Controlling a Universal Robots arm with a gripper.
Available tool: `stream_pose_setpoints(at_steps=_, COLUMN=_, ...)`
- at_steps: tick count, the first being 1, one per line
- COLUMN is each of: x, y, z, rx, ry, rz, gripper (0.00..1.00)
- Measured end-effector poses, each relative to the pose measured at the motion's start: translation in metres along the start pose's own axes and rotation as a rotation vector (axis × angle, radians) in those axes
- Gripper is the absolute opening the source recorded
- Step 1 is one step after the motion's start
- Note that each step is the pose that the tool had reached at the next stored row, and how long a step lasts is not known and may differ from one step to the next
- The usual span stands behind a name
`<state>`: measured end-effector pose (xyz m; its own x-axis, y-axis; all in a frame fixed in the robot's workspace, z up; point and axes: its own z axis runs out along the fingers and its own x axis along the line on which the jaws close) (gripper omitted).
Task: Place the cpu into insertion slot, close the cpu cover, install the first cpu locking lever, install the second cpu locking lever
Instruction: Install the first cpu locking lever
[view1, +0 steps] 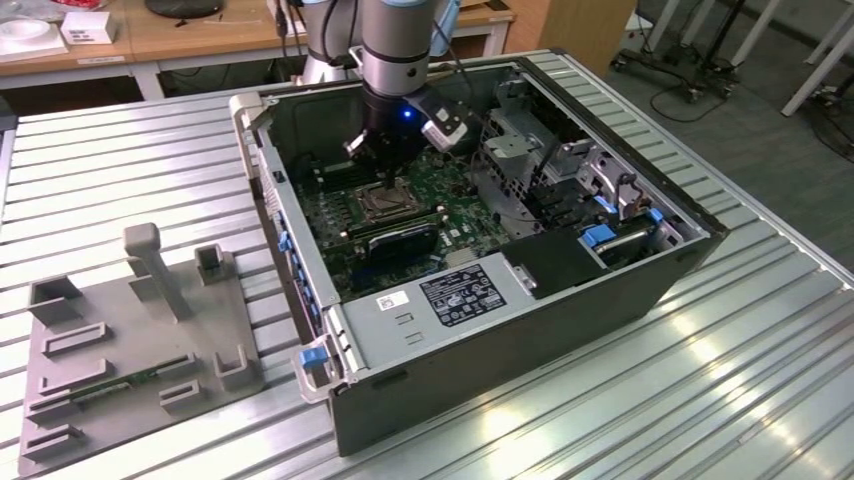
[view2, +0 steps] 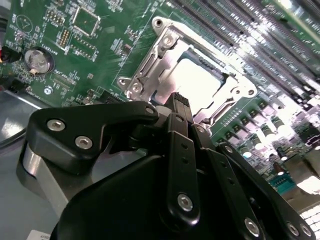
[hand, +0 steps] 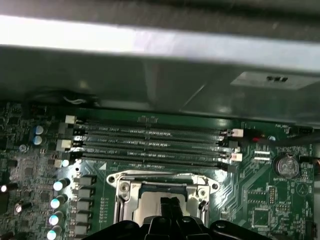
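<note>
While the black gripper (view2: 181, 100) hangs directly above the silver-rimmed square insertion slot (view2: 150, 75), the pale silver square cpu (view2: 197, 77) lies seated just beyond its narrow, seemingly empty fingertips (hand: 170, 204); they are fully shut.

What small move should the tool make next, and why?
Probably a slow, short descent. The tool hangs close over the cpu, which already lies in the insertion slot, framed by the cpu cover; whether the tool touches anything is unclear.
</note>
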<state>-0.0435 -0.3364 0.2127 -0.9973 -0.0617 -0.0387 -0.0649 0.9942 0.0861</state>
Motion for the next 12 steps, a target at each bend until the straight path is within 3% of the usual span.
stream_pose_setpoints(at_steps=12, x=0.0013, y=-0.0030, z=-0.0015, rx=-0.0010, ry=-0.0005, rz=0.000, gripper=0.10)
